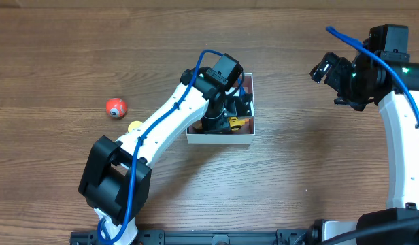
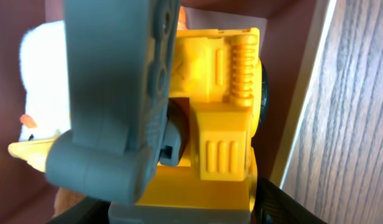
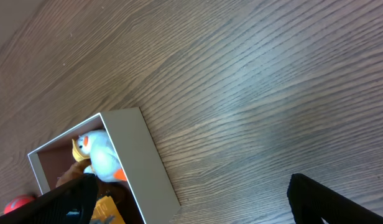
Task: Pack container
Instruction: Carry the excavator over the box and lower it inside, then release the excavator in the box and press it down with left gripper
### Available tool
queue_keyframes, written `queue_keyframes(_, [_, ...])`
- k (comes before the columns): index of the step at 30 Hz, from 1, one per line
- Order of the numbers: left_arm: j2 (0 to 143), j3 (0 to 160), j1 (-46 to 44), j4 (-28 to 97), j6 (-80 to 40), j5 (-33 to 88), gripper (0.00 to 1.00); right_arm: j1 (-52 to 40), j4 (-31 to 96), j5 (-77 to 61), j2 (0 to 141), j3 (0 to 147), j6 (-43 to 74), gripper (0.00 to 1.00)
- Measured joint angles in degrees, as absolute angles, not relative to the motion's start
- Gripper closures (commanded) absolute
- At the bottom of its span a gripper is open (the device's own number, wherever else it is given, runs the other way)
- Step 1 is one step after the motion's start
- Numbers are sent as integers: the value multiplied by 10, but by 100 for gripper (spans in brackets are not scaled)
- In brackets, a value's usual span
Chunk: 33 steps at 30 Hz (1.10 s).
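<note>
The container (image 1: 220, 139) is a small white-walled box with a pink inside, at the table's middle. My left gripper (image 1: 226, 112) reaches down into it and is opening around a yellow and grey toy vehicle (image 1: 238, 122). In the left wrist view the vehicle (image 2: 222, 124) fills the space between my fingers (image 2: 179, 214), close to the container's white wall (image 2: 303, 106). A white duck toy (image 2: 45, 81) lies in the box behind it. My right gripper (image 1: 325, 70) is open and empty, held off to the right. Its wrist view shows the container (image 3: 145, 155) and the duck (image 3: 101, 155).
A red ball with an eye (image 1: 115, 107) and a small yellow toy (image 1: 135, 126) lie on the wooden table left of the container. The ball also shows at the lower left edge of the right wrist view (image 3: 17, 204). The left arm crosses over the box's left side.
</note>
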State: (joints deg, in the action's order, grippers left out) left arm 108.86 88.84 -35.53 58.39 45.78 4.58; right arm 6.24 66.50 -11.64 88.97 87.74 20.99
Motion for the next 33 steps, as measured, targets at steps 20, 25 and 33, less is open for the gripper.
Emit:
queue_keyframes(20, [1089,993,-355,563,293,11,0,62,665,-116,890,877,209,0])
queue_keyframes(25, [1088,1016,-355,590,277,51,30,62,666,-116,890,877,210,0])
queue_keyframes(33, [1088,1016,-356,591,261,128,77,62,665,-116,890,877,210,0])
